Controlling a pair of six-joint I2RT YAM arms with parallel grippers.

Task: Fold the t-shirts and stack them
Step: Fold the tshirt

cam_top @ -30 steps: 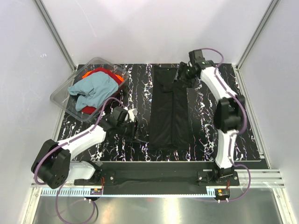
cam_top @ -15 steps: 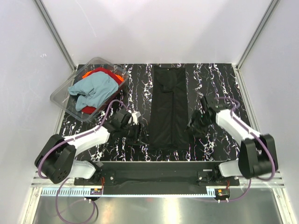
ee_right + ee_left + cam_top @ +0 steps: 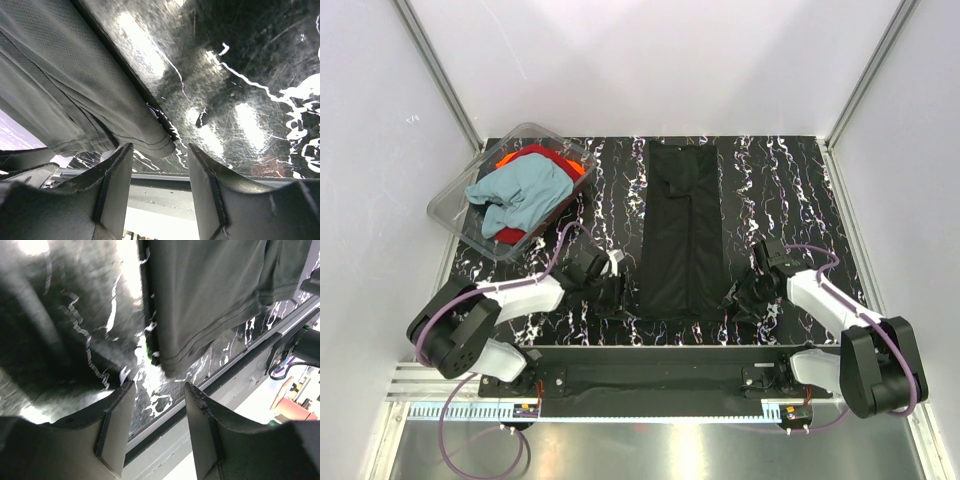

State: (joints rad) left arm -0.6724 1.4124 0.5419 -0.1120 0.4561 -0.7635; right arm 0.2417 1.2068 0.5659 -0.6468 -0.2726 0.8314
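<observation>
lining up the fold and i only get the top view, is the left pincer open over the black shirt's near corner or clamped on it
Observer: The left wrist view shows the left pincer open with nothing between its fingers. The black cloth t-shirt has its hem corner lying flat just beyond the tips.
Operator: and the other side
Observer: The right wrist view shows the right pincer open too. The layered hem corner is in line with its gap, resting on the black marble-patterned table.
</observation>
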